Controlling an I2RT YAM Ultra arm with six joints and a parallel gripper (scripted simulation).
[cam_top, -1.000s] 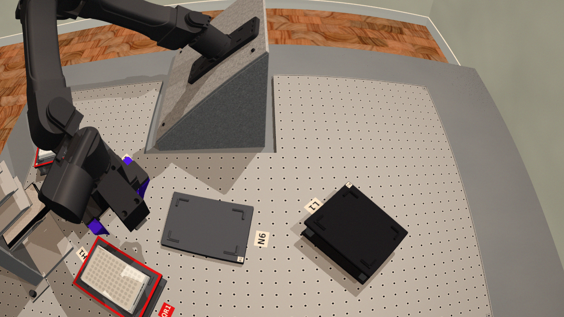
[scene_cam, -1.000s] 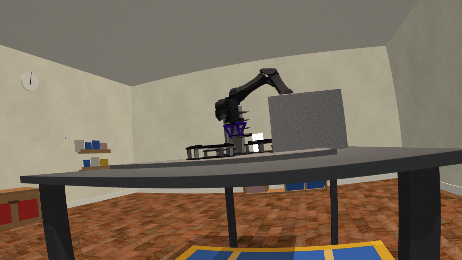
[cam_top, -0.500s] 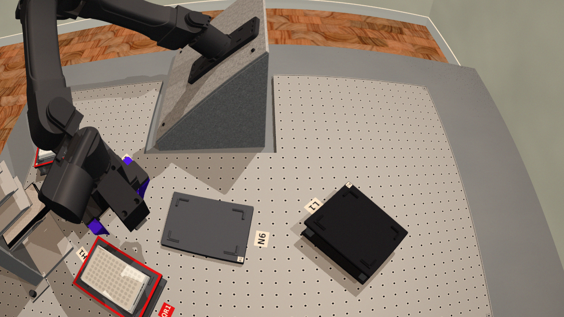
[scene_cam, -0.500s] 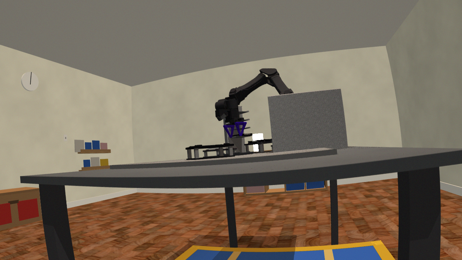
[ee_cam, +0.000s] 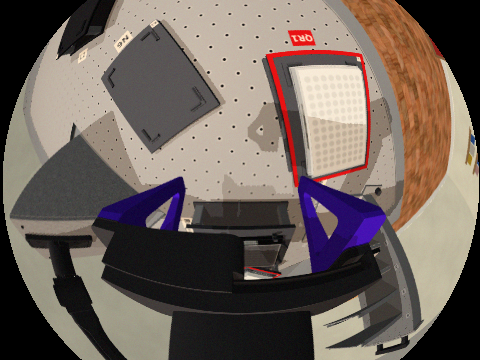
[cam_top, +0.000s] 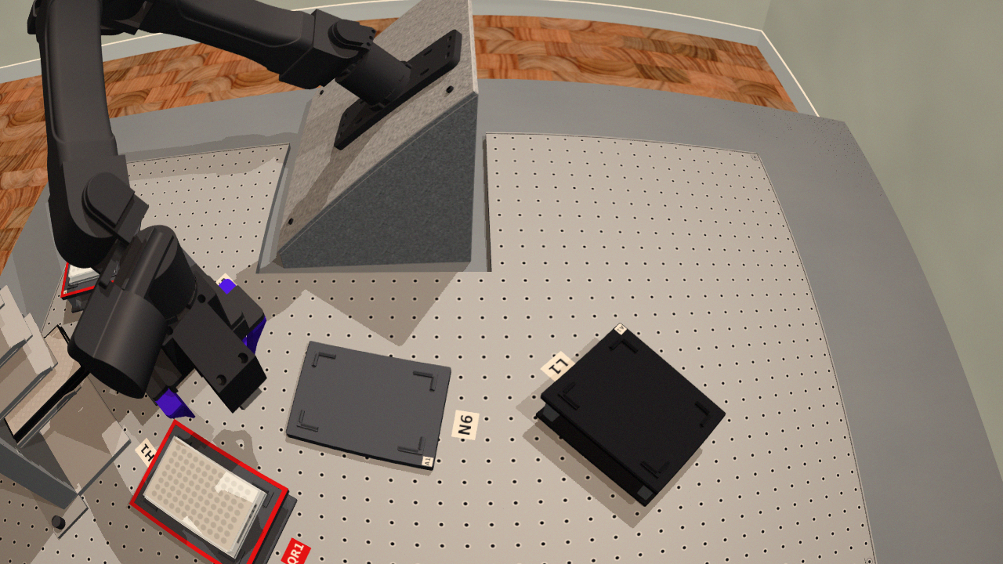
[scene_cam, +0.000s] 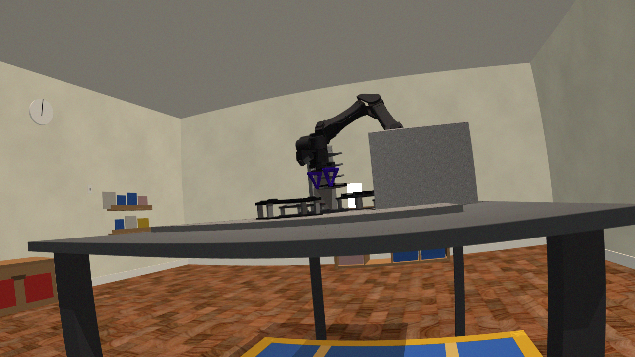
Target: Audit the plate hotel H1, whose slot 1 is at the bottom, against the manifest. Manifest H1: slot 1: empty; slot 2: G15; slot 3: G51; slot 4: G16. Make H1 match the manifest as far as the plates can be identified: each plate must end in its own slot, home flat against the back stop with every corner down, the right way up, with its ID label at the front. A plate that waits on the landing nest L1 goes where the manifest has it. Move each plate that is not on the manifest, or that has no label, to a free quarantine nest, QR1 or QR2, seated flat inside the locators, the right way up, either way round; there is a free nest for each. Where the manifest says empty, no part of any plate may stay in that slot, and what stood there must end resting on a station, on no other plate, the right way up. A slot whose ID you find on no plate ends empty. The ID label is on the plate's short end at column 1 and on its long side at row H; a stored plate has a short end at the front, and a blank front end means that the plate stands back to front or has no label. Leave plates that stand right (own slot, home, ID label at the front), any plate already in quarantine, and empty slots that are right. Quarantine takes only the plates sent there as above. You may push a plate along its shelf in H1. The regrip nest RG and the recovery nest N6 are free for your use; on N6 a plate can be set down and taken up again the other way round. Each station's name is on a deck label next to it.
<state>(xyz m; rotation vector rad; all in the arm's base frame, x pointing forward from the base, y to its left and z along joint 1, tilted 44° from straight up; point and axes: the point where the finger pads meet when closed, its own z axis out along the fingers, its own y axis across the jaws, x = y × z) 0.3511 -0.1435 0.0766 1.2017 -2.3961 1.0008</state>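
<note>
My gripper (cam_top: pixel 210 348) (scene_cam: pixel 322 179) (ee_cam: pixel 241 182) is open and empty, its blue fingers pointing down above the deck between the hotel and nest N6. The plate hotel H1 (cam_top: pixel 27 421) (ee_cam: pixel 394 294) stands at the far left, mostly out of frame; a pale surface (cam_top: pixel 43 382) shows on one shelf and I can read the H1 label. A white well plate (cam_top: pixel 200 494) (ee_cam: pixel 332 116) lies flat inside the red-framed nest QR1 (cam_top: pixel 231 456) (ee_cam: pixel 314 54). A second red-framed nest (cam_top: pixel 70 291) holds a white plate (cam_top: pixel 80 273), mostly hidden behind the arm.
Nest N6 (cam_top: pixel 367 399) (ee_cam: pixel 160 83) and landing nest L1 (cam_top: pixel 631 410) (ee_cam: pixel 87 20) hold no plates. A large grey wedge block (cam_top: pixel 392 189) (scene_cam: pixel 421 164) carries the arm's base at the back. A dark station (ee_cam: pixel 240 214) shows between my fingers.
</note>
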